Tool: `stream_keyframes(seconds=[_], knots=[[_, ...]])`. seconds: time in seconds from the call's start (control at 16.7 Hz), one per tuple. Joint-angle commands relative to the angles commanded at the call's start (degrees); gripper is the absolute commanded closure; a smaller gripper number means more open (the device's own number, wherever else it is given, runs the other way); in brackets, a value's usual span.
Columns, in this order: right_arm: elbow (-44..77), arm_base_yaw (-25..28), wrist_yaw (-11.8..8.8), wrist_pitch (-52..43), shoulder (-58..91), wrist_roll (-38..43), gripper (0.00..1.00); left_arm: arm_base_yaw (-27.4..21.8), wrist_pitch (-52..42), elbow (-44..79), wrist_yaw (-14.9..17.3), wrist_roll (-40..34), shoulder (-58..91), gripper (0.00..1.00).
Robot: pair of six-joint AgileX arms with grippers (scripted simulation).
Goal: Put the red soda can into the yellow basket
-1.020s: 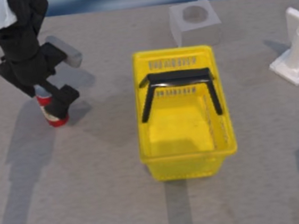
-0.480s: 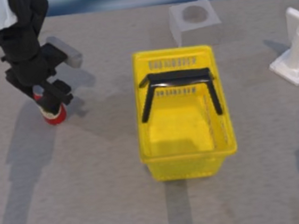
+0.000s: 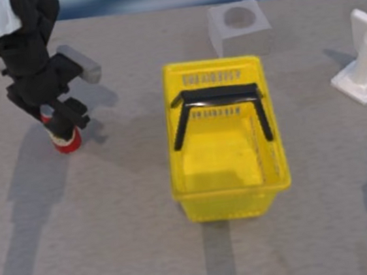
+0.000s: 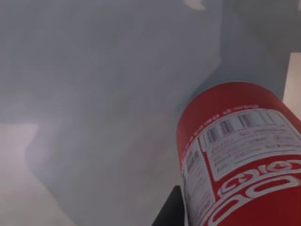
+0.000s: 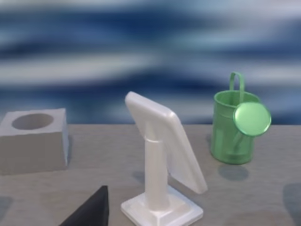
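Note:
The red soda can (image 3: 68, 143) stands at the table's left side, mostly covered from above by my left gripper (image 3: 61, 126), which is shut on it. In the left wrist view the red soda can (image 4: 244, 160) fills the lower right of the frame close up, its barcode label showing, and one black finger (image 4: 171, 212) lies against its side. The yellow basket (image 3: 232, 198) sits in the middle of the table, well to the right of the can, its black handle (image 3: 217, 96) raised across the far half. My right arm is outside the top view; only a black part of my right gripper (image 5: 90, 211) shows.
A grey block with a round hole (image 3: 239, 25) stands behind the basket. At the right edge is a white stand (image 3: 364, 59), with a green watering can (image 5: 235, 127) beyond it. A grey cylinder (image 3: 82, 64) lies just behind my left arm.
My left gripper has closed in on the can and shifted slightly toward the far side of the table. For the last half second nothing has visibly moved.

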Motion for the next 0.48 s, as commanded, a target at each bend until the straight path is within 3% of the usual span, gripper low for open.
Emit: stream_keyframes(seconds=[0.36,0.48], knots=[[0.00,0.00,0.00,0.00,0.00,0.00,0.00,0.08,0.02,-0.04,0.02,0.06,-0.12,1.00],[0.00,0.00,0.00,0.00,0.00,0.00,0.00,-0.19,1.80,-0.39,1.48,-0.42,-0.26,1.00]])
